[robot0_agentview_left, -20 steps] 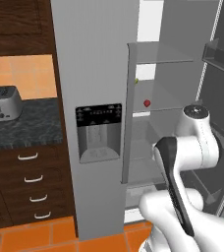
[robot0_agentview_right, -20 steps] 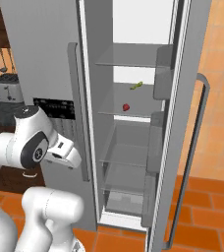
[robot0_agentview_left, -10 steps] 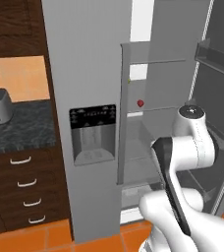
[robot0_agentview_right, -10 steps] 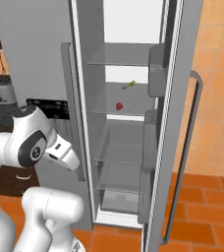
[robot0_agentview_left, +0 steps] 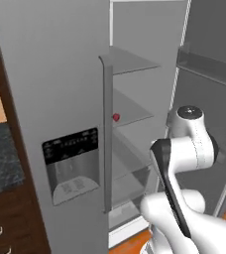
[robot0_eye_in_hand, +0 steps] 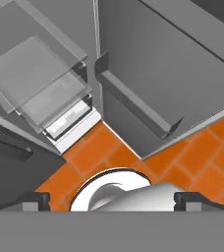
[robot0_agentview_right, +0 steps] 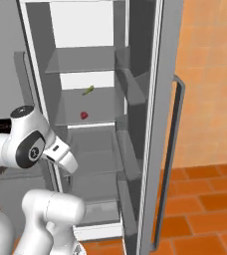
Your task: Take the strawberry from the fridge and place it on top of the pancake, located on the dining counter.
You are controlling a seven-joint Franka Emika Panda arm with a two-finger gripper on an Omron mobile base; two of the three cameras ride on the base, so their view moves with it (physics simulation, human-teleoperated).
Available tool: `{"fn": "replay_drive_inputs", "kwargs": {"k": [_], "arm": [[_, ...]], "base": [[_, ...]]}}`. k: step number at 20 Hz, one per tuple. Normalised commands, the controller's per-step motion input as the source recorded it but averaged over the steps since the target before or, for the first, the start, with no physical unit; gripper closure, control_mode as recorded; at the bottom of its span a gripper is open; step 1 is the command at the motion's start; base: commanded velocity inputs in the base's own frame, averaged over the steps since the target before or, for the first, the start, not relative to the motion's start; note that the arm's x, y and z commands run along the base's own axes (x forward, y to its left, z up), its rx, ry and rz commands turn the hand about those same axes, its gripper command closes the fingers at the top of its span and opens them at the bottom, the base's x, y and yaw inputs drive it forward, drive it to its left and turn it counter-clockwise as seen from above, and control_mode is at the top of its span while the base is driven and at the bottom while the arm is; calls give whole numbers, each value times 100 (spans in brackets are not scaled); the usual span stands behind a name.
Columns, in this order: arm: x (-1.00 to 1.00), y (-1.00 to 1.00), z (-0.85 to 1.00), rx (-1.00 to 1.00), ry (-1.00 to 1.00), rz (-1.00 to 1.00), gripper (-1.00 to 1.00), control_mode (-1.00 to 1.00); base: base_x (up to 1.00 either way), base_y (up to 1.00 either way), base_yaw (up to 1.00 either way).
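The fridge (robot0_agentview_left: 60, 74) stands close in front, its left door shut and its right door (robot0_agentview_right: 158, 114) swung open. The strawberry (robot0_agentview_left: 116, 117) (robot0_agentview_right: 84, 115), tiny and red, lies on a middle glass shelf. My arm (robot0_agentview_right: 31, 147) is folded in front of the fridge's lower shelves, below and left of the berry in the right base view. My gripper (robot0_eye_in_hand: 112, 201) points down at the orange floor and the fridge's bottom edge, open and holding nothing. The pancake and the dining counter are out of view.
A small yellow-green fruit (robot0_agentview_right: 88, 90) lies on the same shelf behind the berry. The open door carries bins (robot0_agentview_right: 128, 79) and a long handle (robot0_agentview_right: 176, 144). A water dispenser (robot0_agentview_left: 71, 166) sits in the shut door. Dark granite worktop (robot0_agentview_left: 1, 161) with drawers is at left. Orange tiles (robot0_agentview_right: 200, 209) cover the floor.
The whole picture has shifted and grown: the base has driven closer to the open fridge. The arm keeps its folded pose and the gripper stays open.
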Motion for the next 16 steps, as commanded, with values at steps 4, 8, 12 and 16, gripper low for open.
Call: {"fn": "replay_drive_inputs", "kwargs": {"k": [4,8,12,16], "arm": [[0,0,0,0,0,0,-100,100],[0,0,0,0,0,0,-100,100],[0,0,0,0,0,0,-100,100],[0,0,0,0,0,0,-100,100]], "base": [[41,16,-36],[37,2,-24],[45,9,-7],[41,1,3]]}}
